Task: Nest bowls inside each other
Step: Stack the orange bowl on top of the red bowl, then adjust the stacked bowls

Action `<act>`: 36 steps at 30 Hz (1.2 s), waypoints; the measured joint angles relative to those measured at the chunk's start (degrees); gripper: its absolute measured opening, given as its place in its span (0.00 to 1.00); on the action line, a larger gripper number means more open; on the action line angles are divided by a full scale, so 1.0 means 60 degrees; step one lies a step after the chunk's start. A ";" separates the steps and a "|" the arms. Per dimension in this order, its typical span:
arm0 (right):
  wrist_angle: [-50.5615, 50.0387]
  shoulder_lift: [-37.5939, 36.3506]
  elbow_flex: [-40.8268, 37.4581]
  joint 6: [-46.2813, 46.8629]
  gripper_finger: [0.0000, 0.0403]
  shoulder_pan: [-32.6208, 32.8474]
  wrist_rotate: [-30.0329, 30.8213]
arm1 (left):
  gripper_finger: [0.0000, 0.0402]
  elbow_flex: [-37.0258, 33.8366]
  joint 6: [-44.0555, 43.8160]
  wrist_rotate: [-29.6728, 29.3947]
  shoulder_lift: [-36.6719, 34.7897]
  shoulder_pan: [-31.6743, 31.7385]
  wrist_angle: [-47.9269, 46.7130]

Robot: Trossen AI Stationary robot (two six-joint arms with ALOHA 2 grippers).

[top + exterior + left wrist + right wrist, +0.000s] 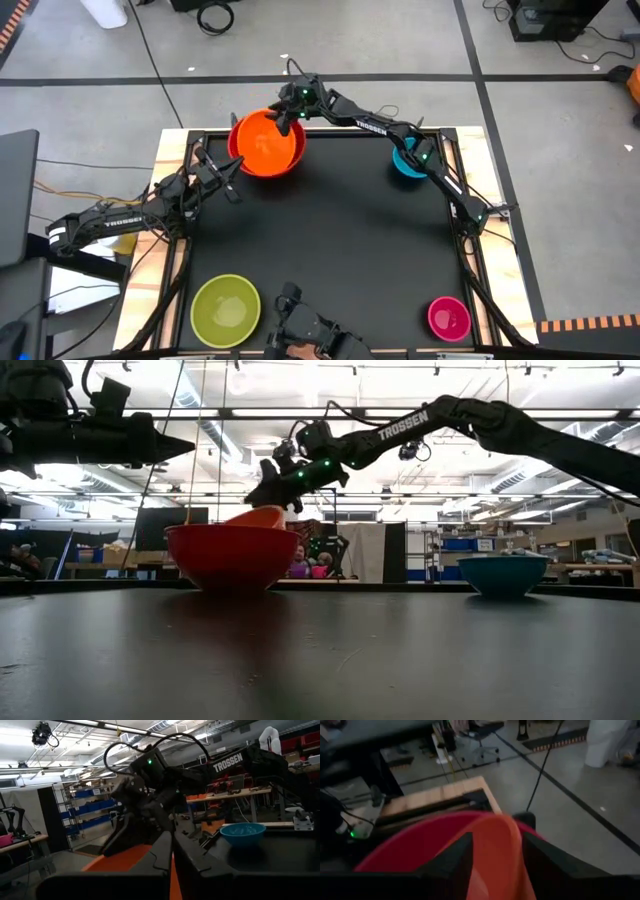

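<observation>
The orange bowl lies tilted inside the red bowl at the table's far left, one side of its rim raised above the red rim. My right gripper stands open over the bowls' far edge, a finger on either side of the orange wall. My left gripper is shut and holds nothing, hovering just near of the red bowl. The blue bowl sits at the far right, the yellow-green bowl at the near left and the magenta bowl at the near right, each on its base. My right gripper straddles the orange bowl's raised far rim, coming in slanting down from the table's far side. Its fingers stand wide apart, and I cannot tell whether either one touches the wall. The bowl rests in the red bowl.
The black table top stretches between the bowls, framed by wooden edges. Another dark device sits at the near edge between the yellow-green and magenta bowls. Beyond the table are shelves and benches of the room.
</observation>
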 joint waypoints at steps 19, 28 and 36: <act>-0.3572 -0.0527 -0.0005 -0.1675 0.49 -0.0084 0.5325 | 0.06 0.0000 -0.0240 -0.0138 0.0000 0.0007 -0.0135; -0.4973 -0.0527 -0.0218 -0.1094 0.49 -0.0193 0.6071 | 0.06 0.0000 -0.0341 -0.0131 0.0000 0.0007 -0.0138; -0.4515 -0.0523 -0.0741 -0.1241 0.49 0.0207 0.3145 | 0.06 0.0000 -0.0343 -0.0434 0.0000 0.0007 -0.0136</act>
